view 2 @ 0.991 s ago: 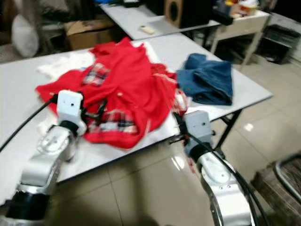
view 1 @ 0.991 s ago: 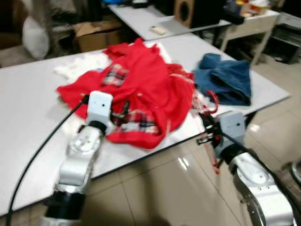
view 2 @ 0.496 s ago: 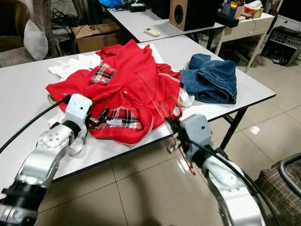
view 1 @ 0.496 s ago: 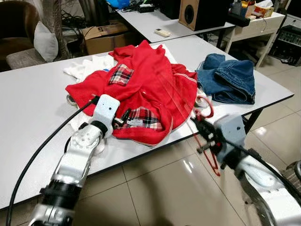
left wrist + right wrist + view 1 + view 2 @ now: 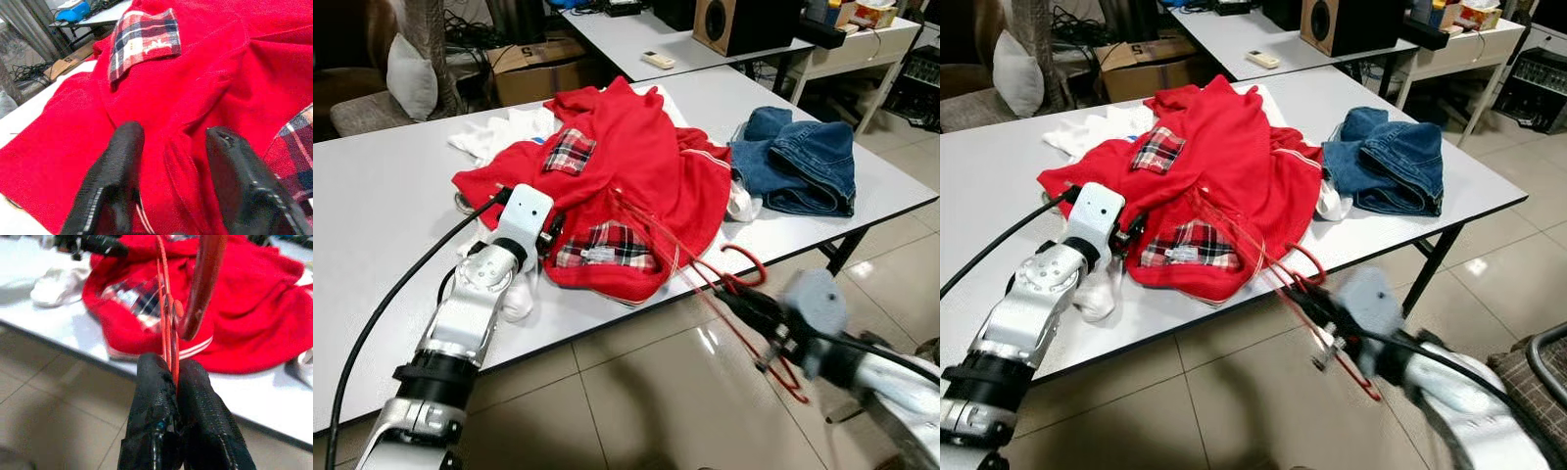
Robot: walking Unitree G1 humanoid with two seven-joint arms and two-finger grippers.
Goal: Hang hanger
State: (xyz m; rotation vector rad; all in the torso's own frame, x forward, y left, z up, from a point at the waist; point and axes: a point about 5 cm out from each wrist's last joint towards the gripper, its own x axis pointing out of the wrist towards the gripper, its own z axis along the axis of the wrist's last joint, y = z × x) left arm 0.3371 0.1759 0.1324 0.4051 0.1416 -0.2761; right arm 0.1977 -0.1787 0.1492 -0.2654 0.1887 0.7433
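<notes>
A thin red wire hanger [image 5: 203, 284] is clamped between my right gripper's [image 5: 173, 382] fingers, just off the table's front edge above the floor. In the left eye view that gripper [image 5: 739, 302] sits low right, and the hanger's long wires reach back onto the red garment [image 5: 641, 162]. The garment has plaid patches and lies crumpled in the middle of the white table [image 5: 382, 196]. My left gripper [image 5: 555, 235] rests at the garment's front left edge. Its fingers [image 5: 120, 156] stand apart, with a fold of red fabric between them.
Folded blue jeans [image 5: 798, 162] lie at the table's right end and white cloth [image 5: 504, 137] lies behind the garment. A white rag [image 5: 519, 294] sits under my left wrist. A second table with a speaker [image 5: 744, 20] stands behind. Tiled floor [image 5: 636, 401] lies in front.
My right gripper has drawn back and down from the table edge with the hanger, whose wires now stretch out from the garment. The left gripper stays at the garment. The camera has shifted.
</notes>
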